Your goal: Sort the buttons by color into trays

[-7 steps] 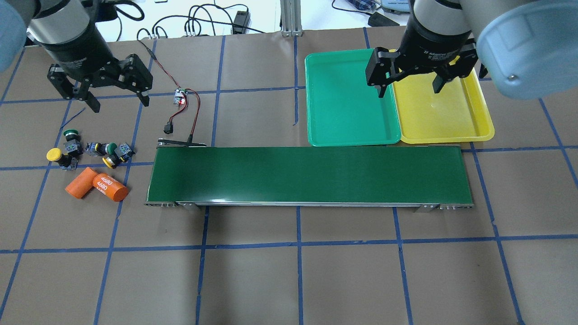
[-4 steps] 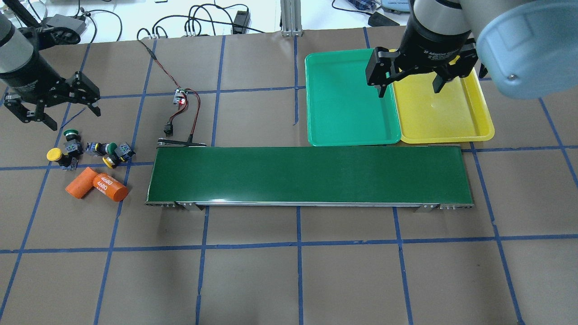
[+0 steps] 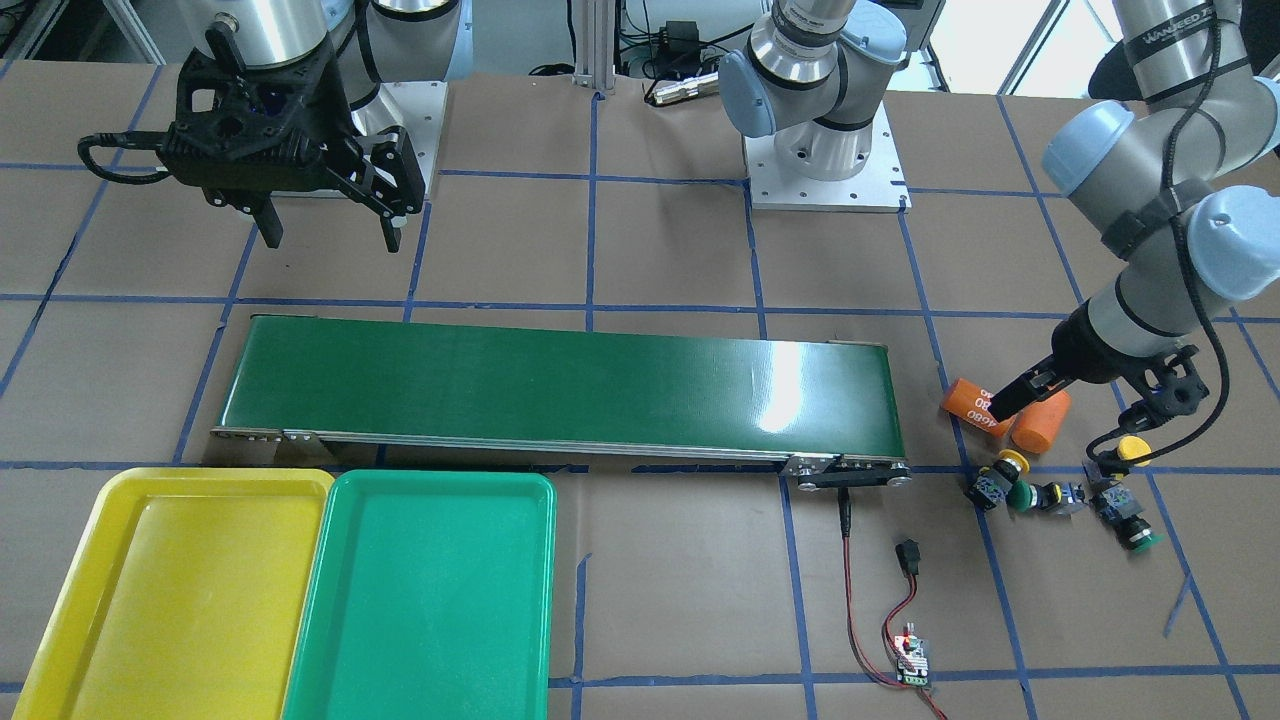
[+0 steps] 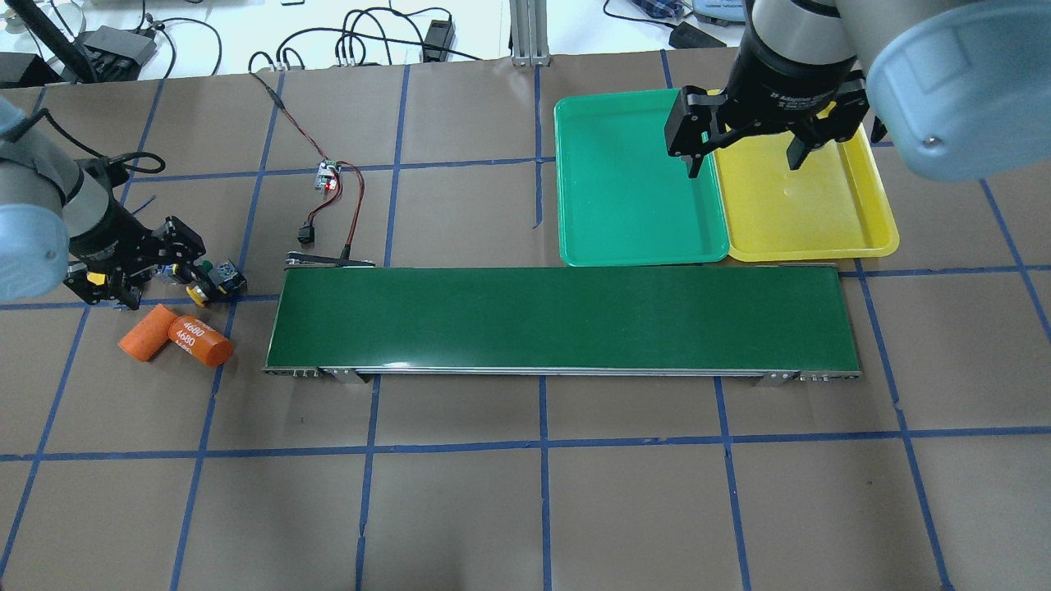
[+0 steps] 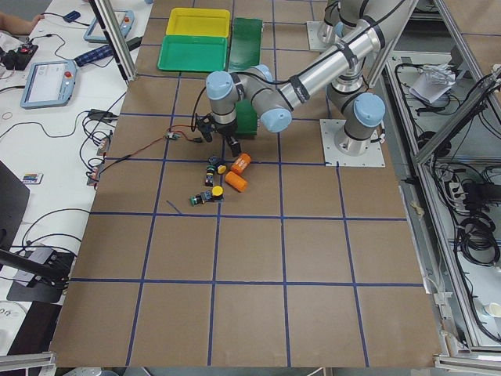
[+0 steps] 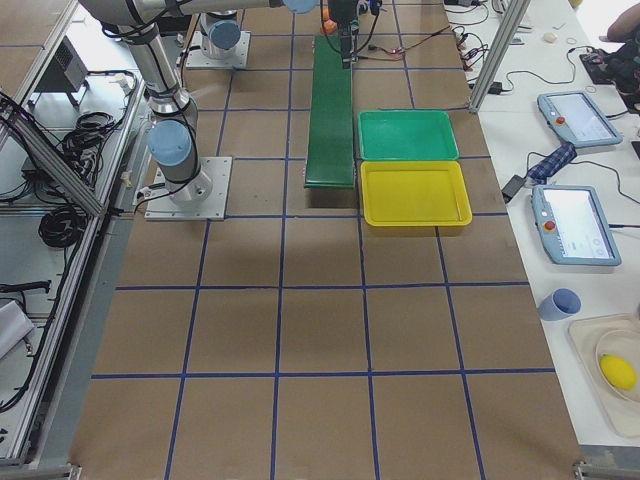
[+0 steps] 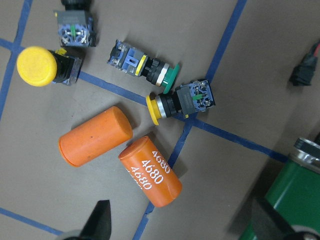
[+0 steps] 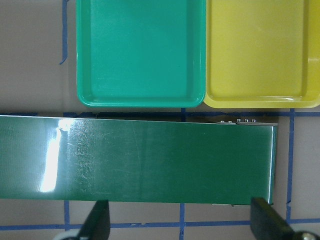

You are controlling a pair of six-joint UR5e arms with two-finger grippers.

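— Facing the robot, where are the buttons?
— All four buttons (image 3: 1060, 497) lie on the bench (image 3: 650, 230) just past the conveyor belt (image 3: 550, 385), at the end with the red and black wires (image 3: 848, 590), next to two orange cylinders (image 3: 1040, 425). The left hand (image 3: 1080, 415) hangs over the cluster, fingers spread, gripping nothing.
— The trays?
— The yellow tray (image 3: 150, 590) and green tray (image 3: 430, 600) sit side by side at the belt's other end, along its long side away from the robot. The right hand (image 3: 330, 235) hovers high there, fingers wide apart.
— From overhead?
— The left hand covers part of the cluster; two buttons show beside it, towards the belt. The right hand shows over the line where the trays meet.
— The left wrist?
— Two yellow caps, a green-capped button on its side between them, and a fourth cut off at the top edge. The cylinders touch in a V. The fingertips (image 7: 100, 222) stand far apart.
— The right wrist?
— The belt runs across, trays beyond it, fingertips apart below.
— The side views?
— Too small to judge either hand.
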